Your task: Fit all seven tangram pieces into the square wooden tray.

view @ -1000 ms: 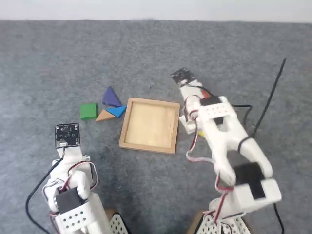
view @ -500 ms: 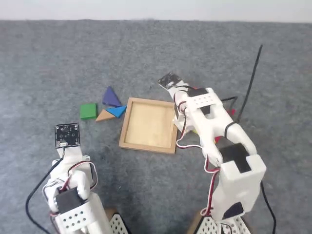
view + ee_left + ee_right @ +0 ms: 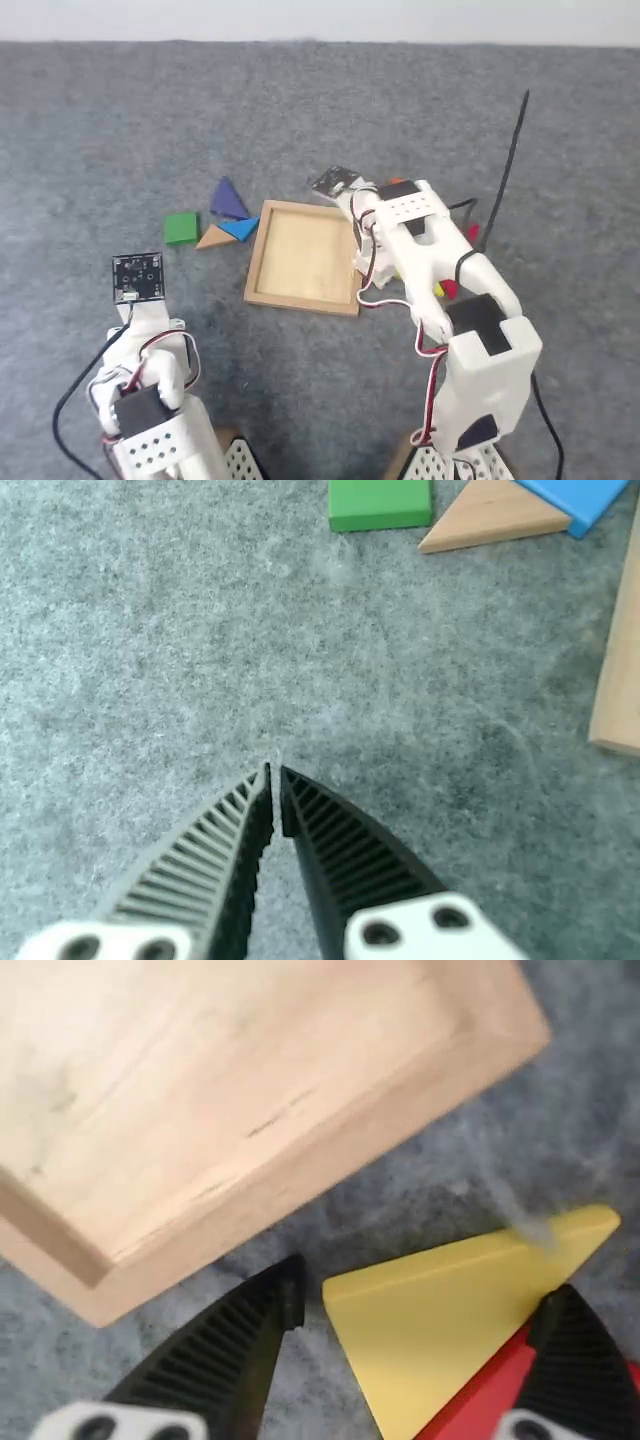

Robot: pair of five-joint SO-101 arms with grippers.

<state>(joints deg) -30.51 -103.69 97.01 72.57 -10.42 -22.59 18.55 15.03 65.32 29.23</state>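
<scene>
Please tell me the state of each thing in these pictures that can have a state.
wooden tray: empty, lying flat
left gripper: shut, holding nothing
right gripper: open, one finger each side of the yellow triangle
yellow triangle: lying flat, outside the tray, not gripped
green square: flat, outside the tray

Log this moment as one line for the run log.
tray: empty | right jaws: open, straddling yellow triangle beside tray | left jaws: shut over carpet

It looks like a robotics lab bench: the left arm [image 3: 150,400] and right arm [image 3: 440,260], white with bare wiring, stand on a table [image 3: 120,120] covered in grey felt, before a plain pale wall [image 3: 300,20].
</scene>
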